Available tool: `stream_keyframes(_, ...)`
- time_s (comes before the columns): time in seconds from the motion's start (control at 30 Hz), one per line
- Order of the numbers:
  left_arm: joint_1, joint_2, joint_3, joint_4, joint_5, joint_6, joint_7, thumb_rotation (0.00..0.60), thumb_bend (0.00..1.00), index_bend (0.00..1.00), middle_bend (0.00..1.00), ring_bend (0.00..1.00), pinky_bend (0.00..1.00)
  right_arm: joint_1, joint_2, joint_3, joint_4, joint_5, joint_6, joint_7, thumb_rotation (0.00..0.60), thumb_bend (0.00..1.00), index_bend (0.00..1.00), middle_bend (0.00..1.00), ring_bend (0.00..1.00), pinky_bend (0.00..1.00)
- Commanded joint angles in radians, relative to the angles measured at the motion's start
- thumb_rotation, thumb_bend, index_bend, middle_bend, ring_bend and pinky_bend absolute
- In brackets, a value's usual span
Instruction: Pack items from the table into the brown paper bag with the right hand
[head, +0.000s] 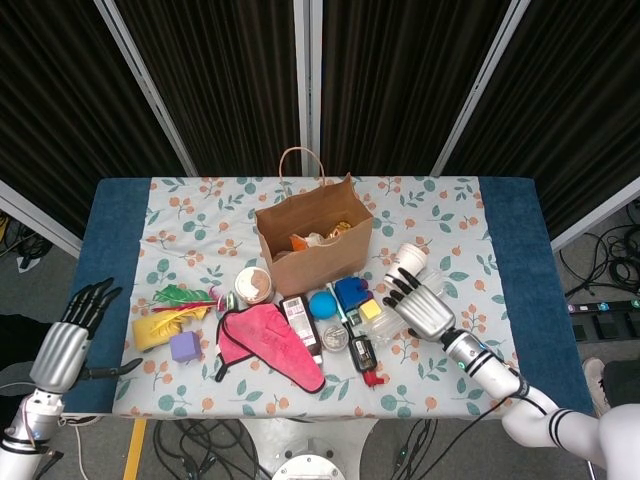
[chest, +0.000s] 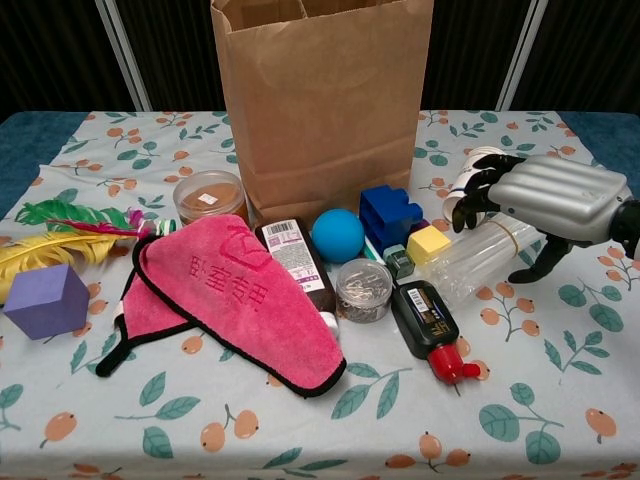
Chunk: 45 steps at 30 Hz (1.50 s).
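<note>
The brown paper bag (head: 312, 245) (chest: 320, 100) stands upright and open-topped at the middle of the table, with some items inside. My right hand (head: 420, 305) (chest: 545, 195) hovers low over a clear plastic tube bundle (chest: 480, 255), its spread fingers reaching toward a white cup (head: 407, 264) (chest: 462, 195) lying on its side. It holds nothing. A yellow cube (chest: 428, 244), blue block (chest: 388, 215) and blue ball (chest: 337, 235) lie just left of that hand. My left hand (head: 65, 340) hangs with fingers apart beyond the table's left edge.
In front of the bag lie a pink cloth (chest: 240, 295), a brown bottle (chest: 295, 262), a tin of clips (chest: 364, 288) and a black bottle with a red cap (chest: 428, 325). A purple cube (chest: 45, 300), feathers (chest: 60, 235) and a brown-lidded jar (chest: 208, 197) sit left.
</note>
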<state>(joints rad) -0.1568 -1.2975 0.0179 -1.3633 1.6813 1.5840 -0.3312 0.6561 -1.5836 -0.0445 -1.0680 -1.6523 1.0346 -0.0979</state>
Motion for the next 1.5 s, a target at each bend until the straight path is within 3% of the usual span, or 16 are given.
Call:
stream_keyframes(0.03,-0.002,0.0,-0.003,0.002,-0.004,-0.001,-0.002,0.342,0.0,0.06,0.07,0.03,0.07,0.007,-0.027,0.005,0.034,0.005,-0.01,0.011,0.6,0.05,0.36,0.37,0.19,0.1)
stream_keyframes(0.33,-0.002,0.001,-0.005,0.008,-0.011,-0.004,-0.011,0.339,0.0,0.06,0.07,0.03,0.07,0.005,-0.048,-0.007,0.075,-0.029,0.042,0.041,0.6,0.18,0.58,0.55,0.4,0.2)
stream_keyframes(0.43,-0.002,0.001,-0.005,0.003,-0.01,-0.002,-0.013,0.338,0.0,0.06,0.07,0.03,0.07,-0.003,-0.028,-0.006,0.053,-0.046,0.089,0.039,0.6,0.21,0.61,0.57,0.43,0.22)
stream_keyframes(0.77,-0.002,0.01,0.002,-0.034,0.011,0.011,-0.005,0.341,0.0,0.06,0.07,0.03,0.07,-0.03,0.167,0.053,-0.232,-0.058,0.242,-0.024,0.6,0.2,0.62,0.57,0.43,0.22)
stream_keyframes(0.87,-0.001,0.012,0.007,-0.042,0.015,0.012,-0.005,0.341,0.0,0.06,0.07,0.03,0.07,-0.024,0.233,0.116,-0.354,-0.021,0.266,-0.031,0.6,0.2,0.62,0.57,0.43,0.22)
stream_keyframes(1.0,-0.001,0.017,0.007,-0.049,0.016,0.013,-0.006,0.341,0.0,0.06,0.07,0.03,0.07,0.004,0.297,0.257,-0.552,0.099,0.268,-0.021,0.6,0.2,0.62,0.57,0.43,0.22)
stream_keyframes(1.17,-0.002,0.028,0.003,-0.056,0.012,0.012,-0.01,0.341,0.0,0.06,0.07,0.03,0.07,0.077,0.311,0.432,-0.69,0.223,0.265,-0.08,0.6,0.2,0.62,0.57,0.43,0.23)
stream_keyframes(1.3,-0.004,0.032,0.0,-0.058,0.006,0.008,-0.012,0.341,0.0,0.06,0.07,0.03,0.07,0.171,0.252,0.567,-0.734,0.355,0.247,-0.102,0.6,0.2,0.62,0.57,0.43,0.24)
stream_keyframes(1.5,-0.007,0.03,-0.005,-0.052,-0.002,0.001,-0.014,0.338,0.0,0.06,0.07,0.03,0.07,0.307,0.072,0.686,-0.731,0.584,0.227,-0.029,0.6,0.2,0.62,0.57,0.43,0.24)
